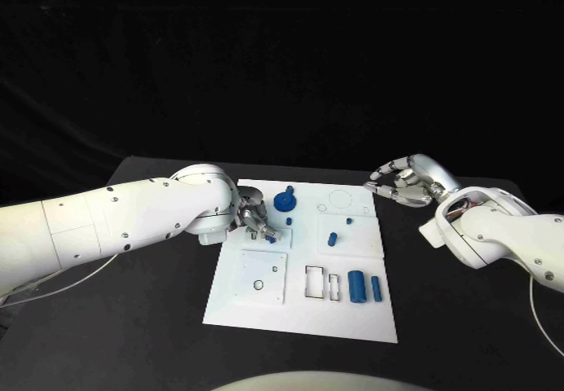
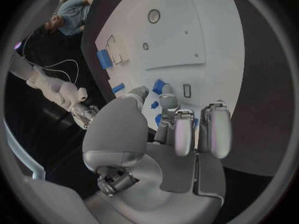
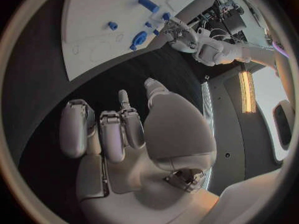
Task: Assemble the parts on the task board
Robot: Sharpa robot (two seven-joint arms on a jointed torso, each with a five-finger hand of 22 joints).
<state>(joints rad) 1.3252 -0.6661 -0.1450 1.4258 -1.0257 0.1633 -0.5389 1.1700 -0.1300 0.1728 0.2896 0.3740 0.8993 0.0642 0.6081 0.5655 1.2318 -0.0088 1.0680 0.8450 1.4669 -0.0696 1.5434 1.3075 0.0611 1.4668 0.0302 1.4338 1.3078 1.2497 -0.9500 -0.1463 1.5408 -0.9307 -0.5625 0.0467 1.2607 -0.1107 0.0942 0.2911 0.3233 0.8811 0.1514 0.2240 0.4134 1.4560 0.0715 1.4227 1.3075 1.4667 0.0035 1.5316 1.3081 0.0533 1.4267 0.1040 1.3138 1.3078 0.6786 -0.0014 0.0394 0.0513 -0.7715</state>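
A: Start with the head view. Where is the board?
B: The board (image 1: 303, 314) lies flat in the middle of the black surface (image 1: 141, 326). The left hand (image 1: 253, 218) is over the board's left edge, its fingers (image 1: 266, 230) curled down around a small blue part (image 1: 271, 239) at their tips. I cannot tell for certain that they grip it.
A: And the other parts?
B: A blue knob (image 1: 284, 200) stands just beside that hand, toward the far edge. A small blue peg (image 1: 332, 239) lies near the middle, a tiny one (image 1: 349, 219) just beyond it. Two blue cylinders (image 1: 356, 287) lie side by side near the right edge, by a rectangular slot (image 1: 316, 281).
A: The right hand?
B: The right hand (image 1: 402, 184) hangs off the board's far right corner, above the surface, fingers loosely bent and apart, nothing in them.
A: Left wrist view?
B: The left hand (image 2: 168, 134) reaches down to the board (image 2: 187, 35); blue pieces (image 2: 161, 87) show just past and between the fingertips (image 2: 185, 115). Whether they pinch one is hidden. A blue cylinder (image 2: 104, 58) lies farther off.
A: Right wrist view?
B: The right hand (image 3: 124, 129) is over bare surface (image 3: 44, 84), fingers (image 3: 74, 127) released and apart, empty. The board (image 3: 99, 20) is well apart from it, with the knob (image 3: 138, 38) and a cylinder (image 3: 148, 4) on it.
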